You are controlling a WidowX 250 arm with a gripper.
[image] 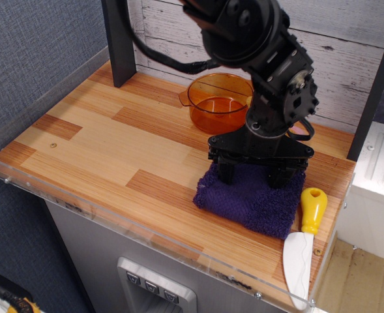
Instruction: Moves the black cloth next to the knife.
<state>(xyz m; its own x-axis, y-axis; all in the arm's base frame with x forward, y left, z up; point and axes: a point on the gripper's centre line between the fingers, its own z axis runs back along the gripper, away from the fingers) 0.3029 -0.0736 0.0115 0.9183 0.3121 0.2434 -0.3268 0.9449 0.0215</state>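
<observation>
- The black cloth lies on the right part of the wooden surface, towards the front edge — a dark purple-navy, fuzzy, folded pad, bunched a little at its near side.
- The pincer stands directly over the cloth's far half, pointing down, with its wide black crossbar level above the fabric.
- Its two fingers are spread apart, one set into the cloth's left rear part and the other into its right rear part; both tips sink into the pile, so they touch the cloth from above (whether any fold is caught between them cannot be told).
- The near half of the cloth reaches out in front of the pincer, uncovered.
- The knife lies just beside the cloth's right edge, near the front right corner of the surface — yellow handle towards the back, white blade pointing to the front edge.
- The knife's handle sits close by the cloth's right front corner; whether the two actually touch cannot be told.
- The right finger of the pincer stands just left of, and behind, the knife's handle, apart from it.
- An orange transparent bowl rests behind the cloth, near the whitewashed plank wall, partly behind the arm.
- A clear plastic rim runs along the front edge of the surface.
</observation>
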